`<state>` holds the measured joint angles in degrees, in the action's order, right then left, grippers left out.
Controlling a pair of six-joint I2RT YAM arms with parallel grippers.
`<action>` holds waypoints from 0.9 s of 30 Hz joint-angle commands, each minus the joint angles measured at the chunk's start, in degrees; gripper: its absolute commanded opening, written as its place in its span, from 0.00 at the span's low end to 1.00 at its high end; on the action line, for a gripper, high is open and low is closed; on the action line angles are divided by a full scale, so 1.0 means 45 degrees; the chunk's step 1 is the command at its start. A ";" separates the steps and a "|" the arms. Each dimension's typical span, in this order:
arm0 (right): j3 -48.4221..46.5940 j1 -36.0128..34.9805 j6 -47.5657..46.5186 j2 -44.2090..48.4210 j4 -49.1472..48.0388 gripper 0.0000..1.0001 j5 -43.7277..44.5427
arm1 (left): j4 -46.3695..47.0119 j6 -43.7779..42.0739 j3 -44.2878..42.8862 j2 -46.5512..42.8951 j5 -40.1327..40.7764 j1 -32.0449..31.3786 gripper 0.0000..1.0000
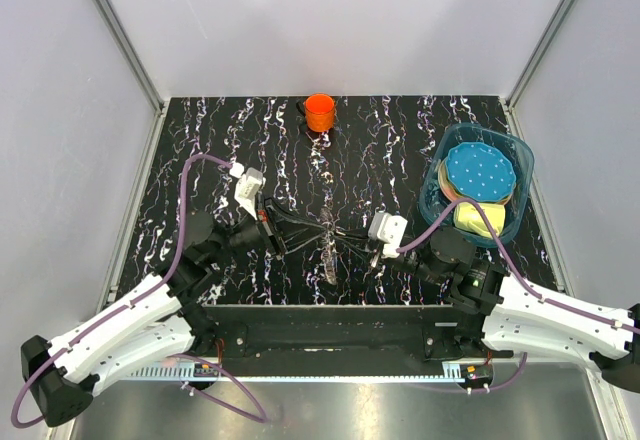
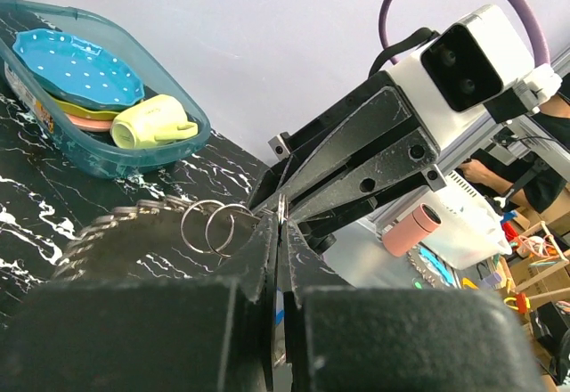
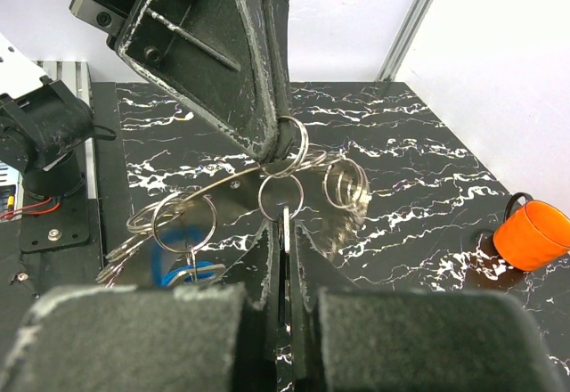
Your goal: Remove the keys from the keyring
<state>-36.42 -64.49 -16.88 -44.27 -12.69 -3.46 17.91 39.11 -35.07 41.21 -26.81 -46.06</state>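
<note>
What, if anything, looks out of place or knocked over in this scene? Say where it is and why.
The yellow cup lies tipped on its side in the blue tub on the right, beside the stacked plates, instead of standing upright. The orange cup stands upright, and nothing looks spilled.

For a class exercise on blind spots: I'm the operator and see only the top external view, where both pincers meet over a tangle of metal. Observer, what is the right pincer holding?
Observer: In the right wrist view the right pincer is shut on what looks like a key, edge-on, hanging from a small split ring.
Operator: And the other one?
Observer: The left pincer pinches a single small ring right beside that split ring.
Operator: Anything coloured in the bundle?
Observer: Yes, a small blue piece shows low in that view, left of the right pincer's fingers.
</note>
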 commanded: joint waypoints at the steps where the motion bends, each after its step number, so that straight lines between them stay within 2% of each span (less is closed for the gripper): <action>1: -0.0089 -0.0083 0.0139 0.0014 -0.0598 0.00 0.0379 | 0.1995 0.0312 -0.0117 -0.0154 -0.0390 0.0041 0.00; 15: -0.0148 -0.0083 0.0041 0.0014 -0.0579 0.00 0.0692 | 0.2601 0.0449 0.0059 0.0041 -0.1074 0.0041 0.00; 27: -0.0441 -0.0083 -0.0330 0.0209 -0.0423 0.00 0.1258 | 0.3558 0.0703 0.0098 0.0646 -0.2772 0.0041 0.00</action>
<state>-36.42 -64.62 -17.12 -44.18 -13.76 -1.48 24.91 40.75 -34.04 43.99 -34.13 -45.95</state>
